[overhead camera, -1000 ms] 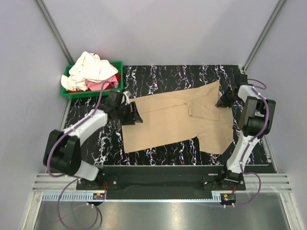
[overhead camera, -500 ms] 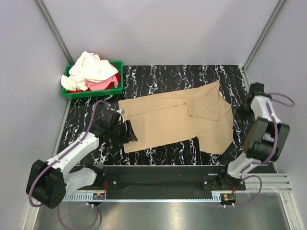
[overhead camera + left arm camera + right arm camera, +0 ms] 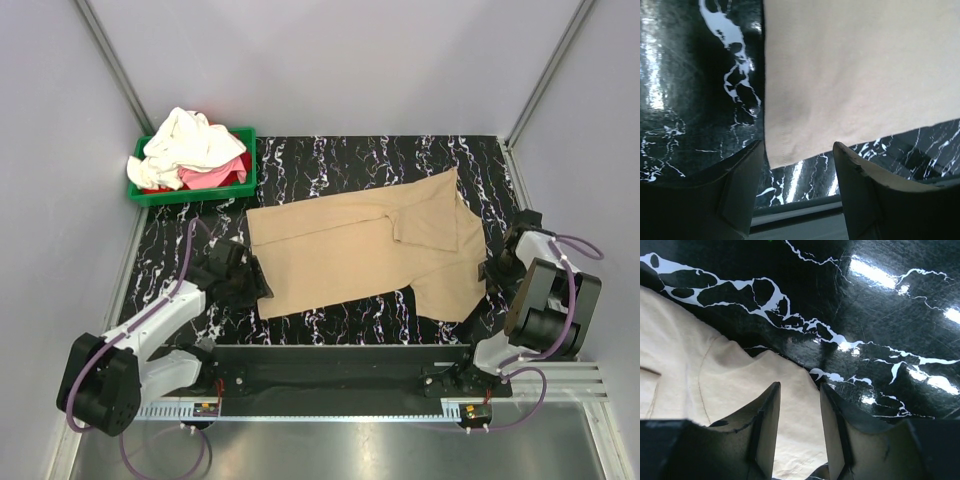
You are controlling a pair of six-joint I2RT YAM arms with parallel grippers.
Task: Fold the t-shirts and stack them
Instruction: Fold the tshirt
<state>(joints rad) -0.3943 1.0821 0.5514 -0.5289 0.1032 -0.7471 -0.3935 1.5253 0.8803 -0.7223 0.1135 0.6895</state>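
Marbled table (image 3: 340, 160) — tan t-shirt (image 3: 360, 250) flat between left and right jaws, both parted, gripping nothing.

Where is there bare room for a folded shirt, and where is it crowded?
Bare tabletop lies beyond the tan shirt, right of the green bin. Crowded: the heaped bin, and the shirt's ends, at left claw and right claw.

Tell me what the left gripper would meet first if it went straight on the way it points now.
Most likely the tan t-shirt: its corner lies just ahead of the left gripper, in line with the gap between its open jaws. Depth is unclear; it might touch the marbled table first.
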